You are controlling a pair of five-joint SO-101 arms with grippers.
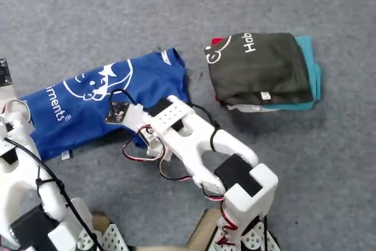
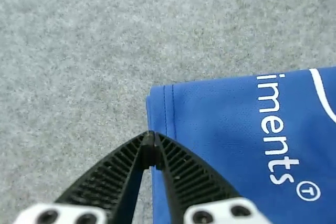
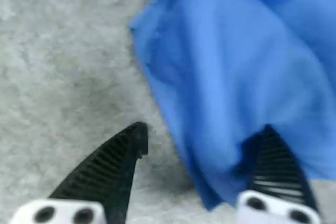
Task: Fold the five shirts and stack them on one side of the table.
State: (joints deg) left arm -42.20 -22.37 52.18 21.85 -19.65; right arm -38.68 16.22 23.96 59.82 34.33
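Note:
A blue shirt [image 1: 106, 101] with white print lies partly folded at the table's left-centre. My left gripper [image 2: 152, 148] is shut and empty above the blue shirt's [image 2: 241, 145] left end, fingertips pressed together over the cloth's edge. My right gripper [image 3: 202, 140] stands open over the blue shirt's [image 3: 236, 61] near edge, one finger on the cloth and the other over bare table. In the high view the right arm [image 1: 176, 124] covers that near edge. A stack of folded shirts [image 1: 261, 69], dark olive on top, sits at the right.
The table [image 1: 329, 157] is covered in grey carpet-like felt. Red and black wires [image 1: 138, 151] loop beside the right arm. The left arm [image 1: 17, 163] rises along the near left edge. Open felt lies near right and along the far side.

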